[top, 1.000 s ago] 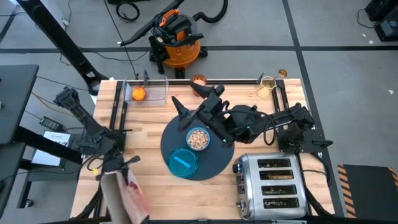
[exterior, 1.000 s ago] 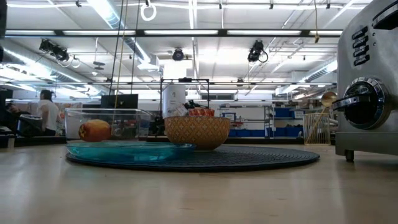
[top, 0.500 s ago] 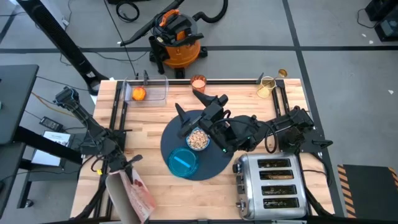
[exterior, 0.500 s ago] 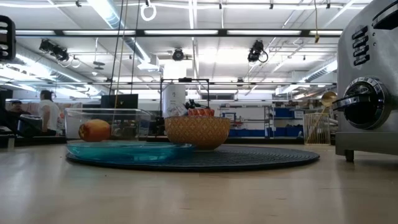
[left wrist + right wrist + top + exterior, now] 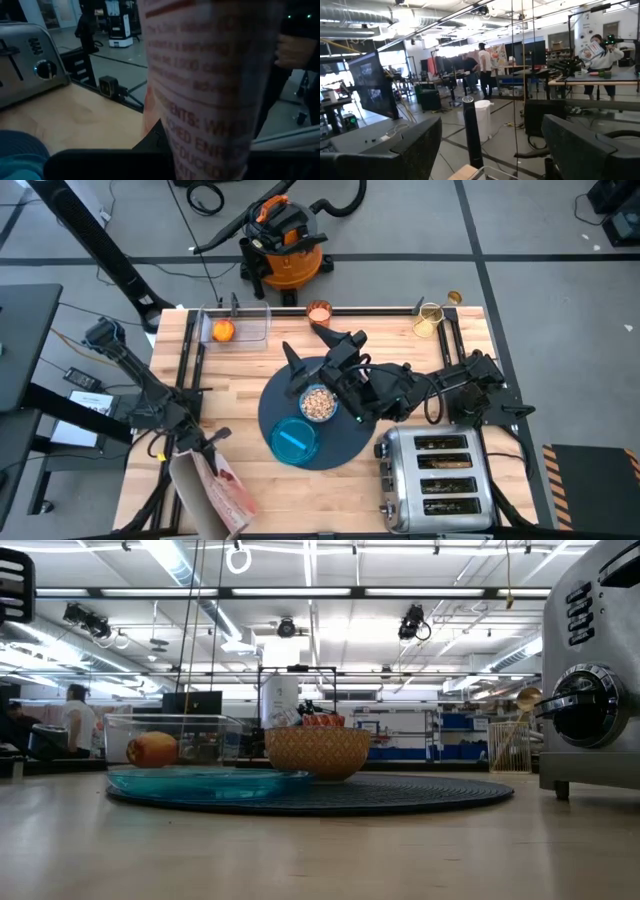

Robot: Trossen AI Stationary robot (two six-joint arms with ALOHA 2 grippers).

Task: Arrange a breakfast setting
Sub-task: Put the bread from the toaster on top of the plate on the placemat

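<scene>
The chrome toaster (image 5: 437, 470) is seen right of the large round dark blue-grey mat (image 5: 345, 432), which bears teal plate (image 5: 294, 442) and cereal-filled bowl (image 5: 319, 402). The right gripper (image 5: 312, 352), fingers spread, hangs over the mat. The pink cereal box (image 5: 212, 494) is clamped by the left gripper (image 5: 186, 450).

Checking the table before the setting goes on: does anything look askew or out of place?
The cereal box is the odd one: the left gripper holds it tilted at the table's front-left edge, hanging partly past it. The fruit sits in a clear bin, off the mat. No spill shows.
</scene>
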